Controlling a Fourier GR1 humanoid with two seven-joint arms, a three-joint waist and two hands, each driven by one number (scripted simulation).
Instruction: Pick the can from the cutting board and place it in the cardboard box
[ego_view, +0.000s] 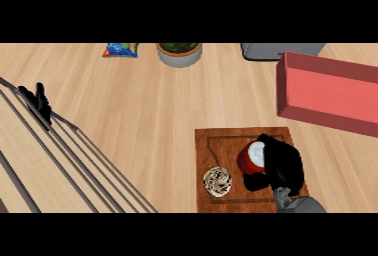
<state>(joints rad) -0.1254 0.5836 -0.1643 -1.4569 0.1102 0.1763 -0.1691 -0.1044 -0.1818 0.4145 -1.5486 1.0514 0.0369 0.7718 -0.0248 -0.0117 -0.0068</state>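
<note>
Much of the red can is hidden behind the right hand, whose black fingers curl round its side; only the pale top and a strip of red wall show. The can is over the brown cutting board, near its right half, and whether it rests on the board or is lifted cannot be told. The right forearm is cut off at the lower edge. The left hand shows at the far left, fingers straight and pointing up, partly merged with the grey rails of a rack that crosses the lower left. A small patterned round dish lies on the board just left of the can. The counter is light wood. The box, red inside, sits at the upper right, cut off by the edge. Along the top edge are a blue packet, a potted plant and a grey object, all partly cropped.
</note>
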